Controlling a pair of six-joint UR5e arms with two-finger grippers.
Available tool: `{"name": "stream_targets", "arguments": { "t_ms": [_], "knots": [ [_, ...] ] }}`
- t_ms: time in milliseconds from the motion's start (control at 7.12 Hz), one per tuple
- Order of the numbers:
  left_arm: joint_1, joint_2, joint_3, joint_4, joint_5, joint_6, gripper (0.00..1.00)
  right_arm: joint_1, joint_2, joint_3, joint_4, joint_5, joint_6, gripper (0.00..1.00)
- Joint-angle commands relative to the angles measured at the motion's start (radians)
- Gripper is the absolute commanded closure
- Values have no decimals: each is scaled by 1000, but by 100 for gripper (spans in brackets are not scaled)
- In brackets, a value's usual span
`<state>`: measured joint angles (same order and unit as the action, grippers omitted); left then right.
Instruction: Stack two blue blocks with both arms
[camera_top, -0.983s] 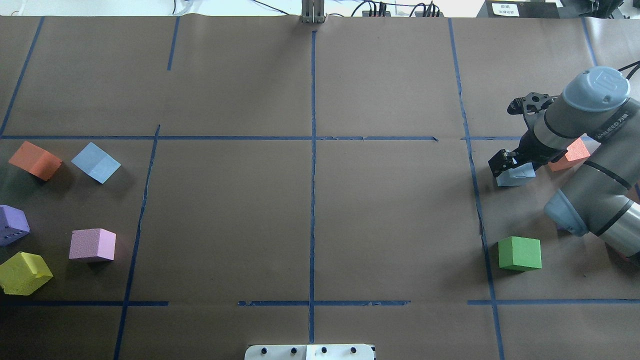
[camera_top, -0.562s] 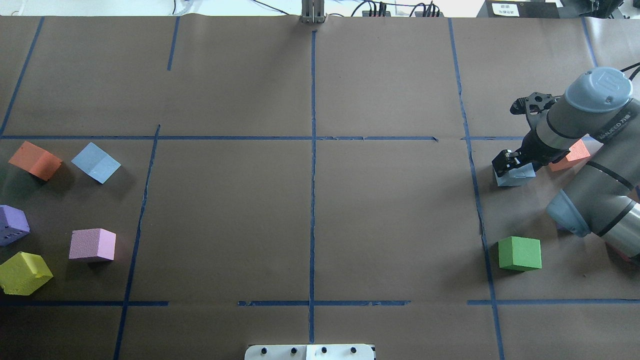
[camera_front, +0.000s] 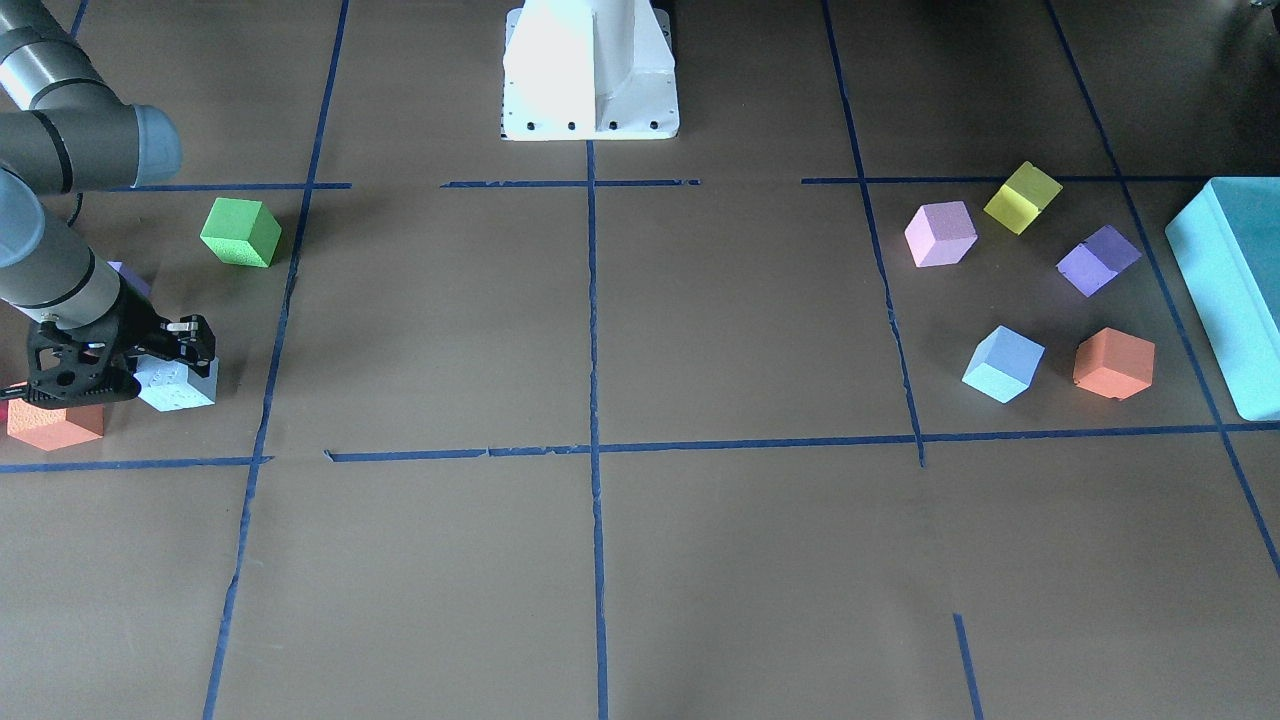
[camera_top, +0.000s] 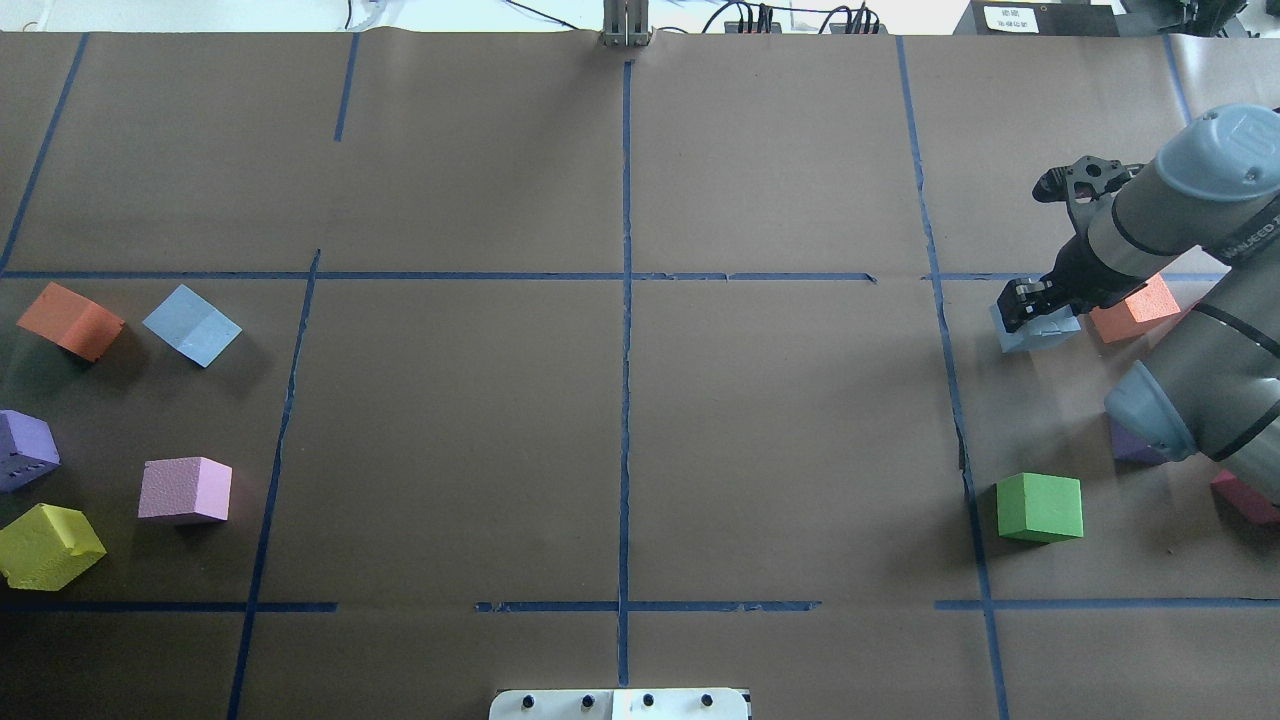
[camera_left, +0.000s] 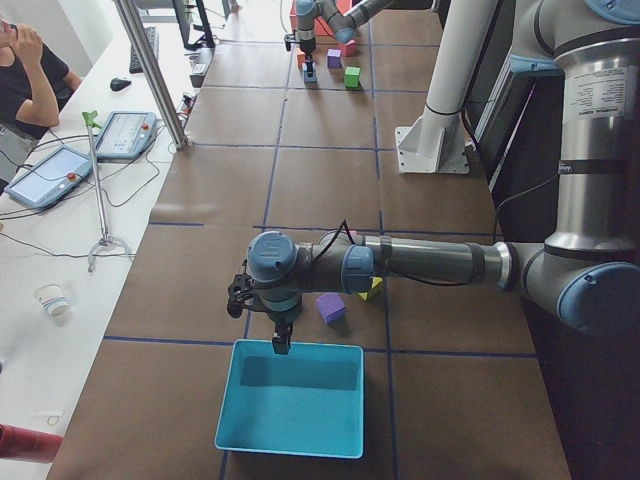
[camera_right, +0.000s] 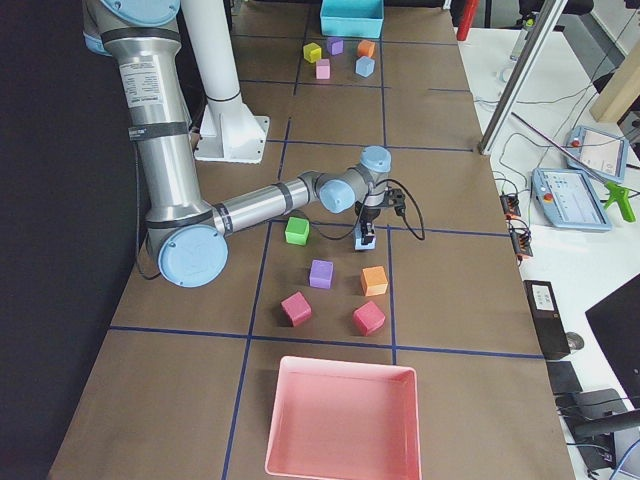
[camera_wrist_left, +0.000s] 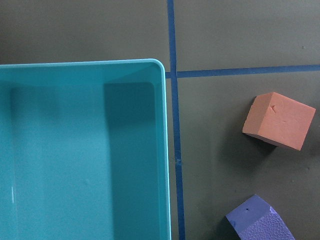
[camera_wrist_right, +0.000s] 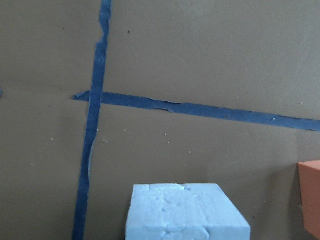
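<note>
So the right gripper is clamped onto one blue block at the table's right end, with the fingers pressed against the block's sides. An orange cube is sat just beside it, and a green cube is found nearer the robot's side. Whether the block is lifted clear of the paper can't really be made out, since too much is hidden by the arm. The other blue block is parked well apart at the left end, just beside a second orange cube. The left gripper is only caught in the side view, held over the rim of the teal box, so spread or pressed together can't be told.
</note>
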<state>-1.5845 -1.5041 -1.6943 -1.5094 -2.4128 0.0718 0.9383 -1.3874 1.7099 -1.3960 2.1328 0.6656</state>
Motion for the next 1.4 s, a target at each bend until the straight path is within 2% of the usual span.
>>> {"name": "stream_targets", "arguments": {
  "t_ms": [0, 140, 281, 421, 562, 702, 843, 983, 1264],
  "knots": [
    [0, -1, -1, 0, -2, -3, 0, 14, 128, 86, -216, 4, 3, 97],
    [0, -2, -1, 0, -2, -3, 0, -25, 221, 92, -289, -7, 18, 97],
    [0, -2, -1, 0, -2, -4, 0, -106, 299, 80, -305, -49, 102, 97],
    [0, -1, -1, 0, -2, -4, 0, -192, 370, 67, -307, -106, 264, 97],
    [0, -1, -1, 0, -2, -4, 0, -278, 489, -5, -308, -160, 376, 97],
    [0, -1, 1, 0, -2, -3, 0, -359, 613, -127, -304, -227, 455, 96],
    [0, 1, 2, 0, -2, -3, 0, -393, 721, -253, -302, -252, 482, 96],
    [0, 1, 2, 0, -2, -1, 0, -423, 760, -307, -299, -278, 479, 96],
    [0, 1, 2, 0, -2, -1, 0, -438, 760, -325, -290, -301, 477, 95]
  ]
}}
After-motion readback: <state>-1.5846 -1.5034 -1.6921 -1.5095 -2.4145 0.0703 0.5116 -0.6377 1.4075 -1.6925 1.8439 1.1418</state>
